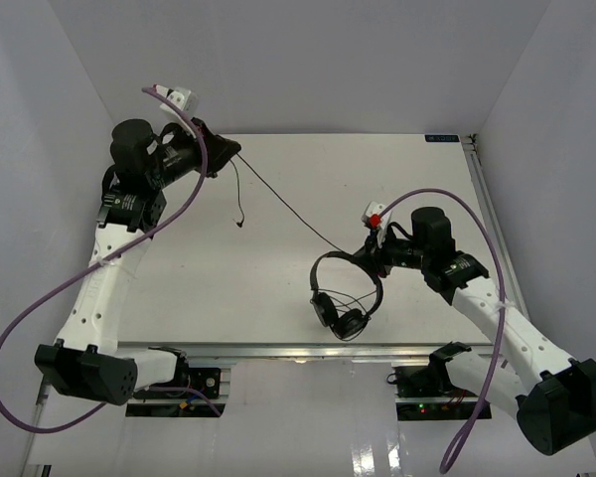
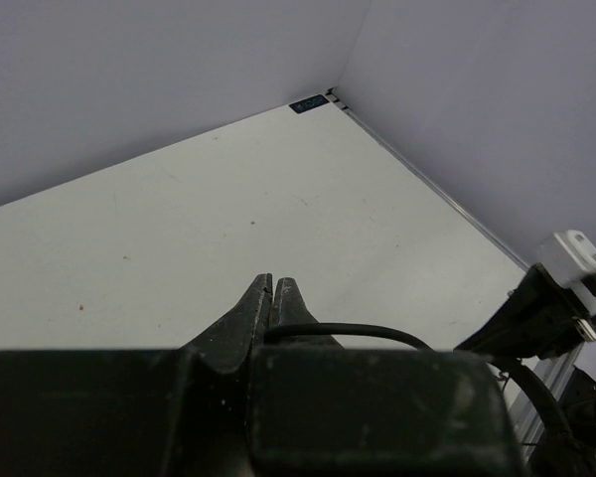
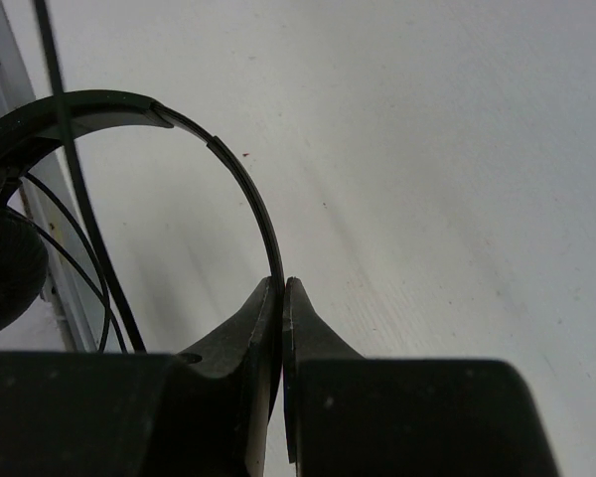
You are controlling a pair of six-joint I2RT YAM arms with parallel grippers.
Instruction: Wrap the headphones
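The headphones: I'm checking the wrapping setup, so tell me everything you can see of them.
Small black headphones, right of centre over the white table: thin curved headband, two round padded earcups close together. The right gripper pinches the headband. Their thin cable runs straight to the left gripper, shut on it, with the free end dangling.

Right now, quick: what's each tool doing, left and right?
Left tool: closed, pinching the headphone cable.
Right tool: closed on the headband of the headphones.

Headphones (image 1: 352, 322) near-right over table (image 1: 278, 298); cable (image 1: 283, 203) off to far left
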